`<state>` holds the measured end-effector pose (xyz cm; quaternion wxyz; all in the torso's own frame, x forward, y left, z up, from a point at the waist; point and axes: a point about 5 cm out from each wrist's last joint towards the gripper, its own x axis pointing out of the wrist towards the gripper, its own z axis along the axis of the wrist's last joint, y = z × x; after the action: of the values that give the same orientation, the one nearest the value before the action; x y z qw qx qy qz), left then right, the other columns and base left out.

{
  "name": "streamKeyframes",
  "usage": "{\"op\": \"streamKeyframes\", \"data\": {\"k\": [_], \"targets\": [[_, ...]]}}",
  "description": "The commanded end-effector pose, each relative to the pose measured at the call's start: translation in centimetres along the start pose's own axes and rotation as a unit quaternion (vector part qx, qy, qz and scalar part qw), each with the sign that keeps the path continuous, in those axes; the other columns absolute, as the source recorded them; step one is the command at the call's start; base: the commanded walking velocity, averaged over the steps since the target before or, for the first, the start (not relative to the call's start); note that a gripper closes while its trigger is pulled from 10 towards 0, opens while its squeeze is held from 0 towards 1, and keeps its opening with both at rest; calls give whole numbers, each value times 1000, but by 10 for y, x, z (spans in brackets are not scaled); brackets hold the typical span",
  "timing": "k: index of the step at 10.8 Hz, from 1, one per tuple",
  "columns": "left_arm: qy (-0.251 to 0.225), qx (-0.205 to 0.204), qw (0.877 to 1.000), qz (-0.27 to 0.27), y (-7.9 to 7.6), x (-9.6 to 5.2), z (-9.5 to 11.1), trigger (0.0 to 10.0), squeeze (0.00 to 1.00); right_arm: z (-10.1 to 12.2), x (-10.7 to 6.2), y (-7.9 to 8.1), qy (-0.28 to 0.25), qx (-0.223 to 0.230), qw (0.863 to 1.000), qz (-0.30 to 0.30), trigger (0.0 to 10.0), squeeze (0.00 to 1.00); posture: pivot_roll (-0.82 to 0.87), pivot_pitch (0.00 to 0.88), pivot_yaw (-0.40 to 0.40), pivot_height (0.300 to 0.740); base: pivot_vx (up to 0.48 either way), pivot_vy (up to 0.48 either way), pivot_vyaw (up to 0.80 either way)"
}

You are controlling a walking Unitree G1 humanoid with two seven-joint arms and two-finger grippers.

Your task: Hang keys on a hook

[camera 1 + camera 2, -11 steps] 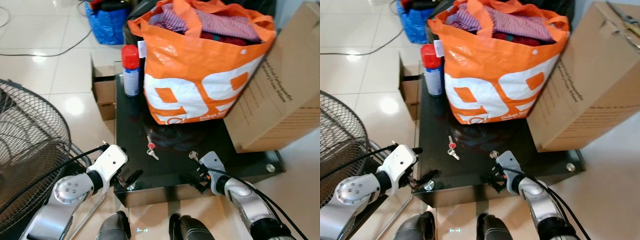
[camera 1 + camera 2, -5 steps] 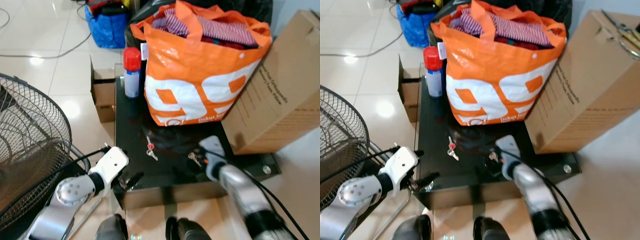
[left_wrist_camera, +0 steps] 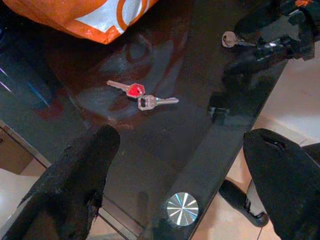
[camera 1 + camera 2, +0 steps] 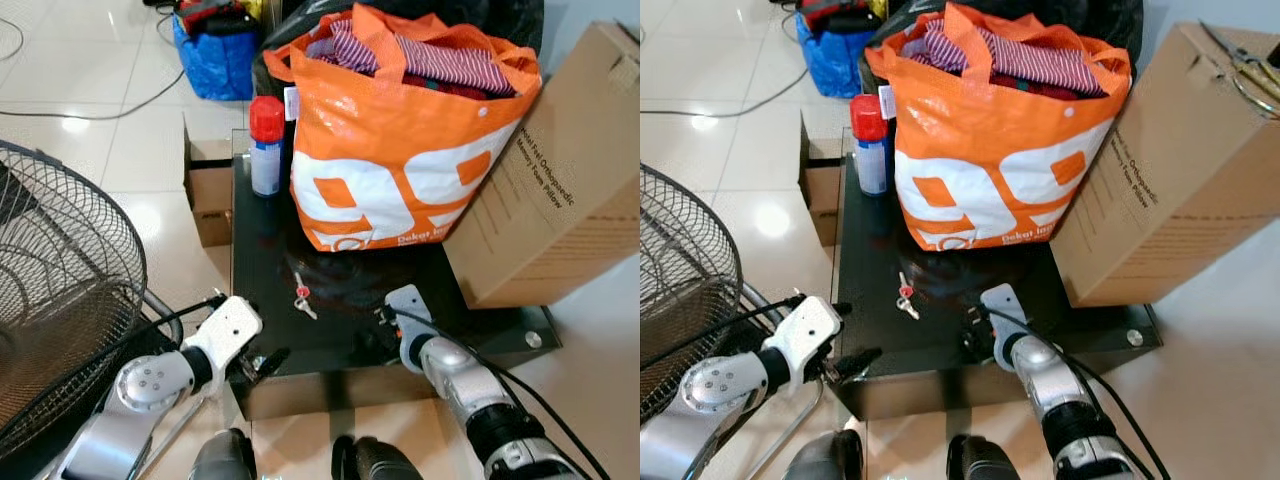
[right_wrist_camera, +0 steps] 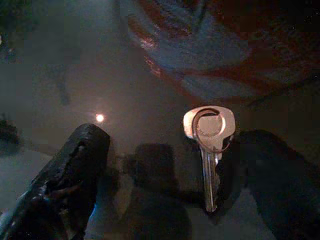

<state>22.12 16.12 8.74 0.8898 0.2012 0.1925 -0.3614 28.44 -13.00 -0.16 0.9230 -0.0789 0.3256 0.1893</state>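
Silver key (image 5: 209,150) with a ring through its head lies flat on the black glass table (image 4: 330,335), between the right gripper's (image 5: 165,185) two fingers (image 5: 70,170), close against one of them; fingers spread apart, not clamped on it. That gripper sits low at the table's front right part. Second set, red-headed key plus a plain key (image 3: 141,96), lies on the glass nearer the middle, well apart from both grippers. Left gripper (image 3: 185,170) hovers at the front left corner of the table, fingers wide, holding nothing. Behind the keys: orange shopping bag (image 4: 400,150) full of clothes, red-capped spray can (image 4: 265,145) at its left, cardboard box (image 4: 560,180) at right. Fan grille (image 4: 60,290) on floor at left.
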Motion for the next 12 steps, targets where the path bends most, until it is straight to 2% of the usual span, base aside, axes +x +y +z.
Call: {"op": "streamKeyframes", "data": {"k": [1, 2, 3, 4, 5, 6, 8, 12], "targets": [[7, 1, 1000, -5, -2, 1, -3, 10000, 0, -3, 0, -9, 4, 16, 999, -28, 7490, 0, -20, 126, -113, 740, 0, 0, 0], [7, 1, 1000, -5, -1, 1, -3, 10000, 0, -2, 1, -11, 2, 20, 999, -32, 7098, 0, -19, 128, -112, 740, 0, 0, 0], [8, 2, 1000, -5, -1, 1, -3, 10000, 0, 2, 2, -11, -7, 25, 999, -30, 4118, 0, -18, 127, -112, 740, 0, 0, 0], [8, 2, 1000, -5, -1, 1, -3, 10000, 0, 3, 3, -10, -9, 25, 999, -26, 3490, 0, -13, 126, -114, 740, 0, 0, 0], [8, 2, 1000, -4, -1, 1, -3, 10000, 0, 1, 4, -7, -3, 21, 1000, -20, 745, 0, -9, 125, -115, 740, 0, 0, 0], [8, 3, 1000, -4, 0, 1, -3, 10000, 0, -4, 6, -5, 8, 21, 1000, -21, 0, 0, -5, 127, -117, 740, 0, 0, 0], [8, 3, 1000, -5, -1, 0, -4, 10000, 0, -11, 7, -3, 31, 15, 999, -21, 0, 0, -1, 125, -117, 740, 0, 0, 0], [10, 5, 1000, -12, -2, -1, -5, 10000, 0, -18, 8, -2, 42, 24, 999, -17, 0, 0, -2, 128, -113, 740, 0, 0, 0]]}}
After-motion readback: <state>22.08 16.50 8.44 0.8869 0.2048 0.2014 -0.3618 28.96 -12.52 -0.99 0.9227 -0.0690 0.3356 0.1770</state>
